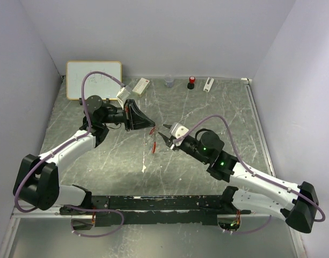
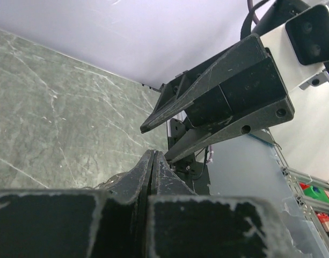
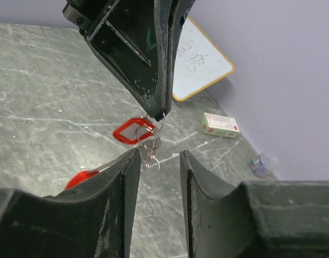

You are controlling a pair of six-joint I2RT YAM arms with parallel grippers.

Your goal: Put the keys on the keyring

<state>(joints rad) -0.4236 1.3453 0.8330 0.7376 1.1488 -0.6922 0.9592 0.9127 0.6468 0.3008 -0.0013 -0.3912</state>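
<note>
Reaching in from the near right, is the right gripper (image 3: 160, 156) carrying anything? (Desk)

Nothing. Its fingers (image 3: 113, 204) stand apart with a clear gap, raised off the table (image 1: 207, 107) and aimed at the left arm's tip. (Photographer)

And the keyring? (Desk)

Just beyond that gap, in the air over mid-table. The left gripper (image 3: 160, 110) has its fingers pressed together on the thin ring. The keyring (image 3: 131, 130) hangs from the tip, with its red fob to one side and small silver pieces (image 3: 149, 155) dangling under it. (Photographer)

Are those the keys? (Desk)

Cannot tell; too small. A second red shape (image 3: 81, 178) shows lower down, half hidden behind the left finger. Whether it hangs or lies on the table I cannot tell. (Photographer)

Background? (Desk)

A whiteboard (image 1: 93, 79) at the far wall, a small box (image 1: 138, 86) beside it and a small red item (image 1: 191, 82) further right. (Photographer)
</note>
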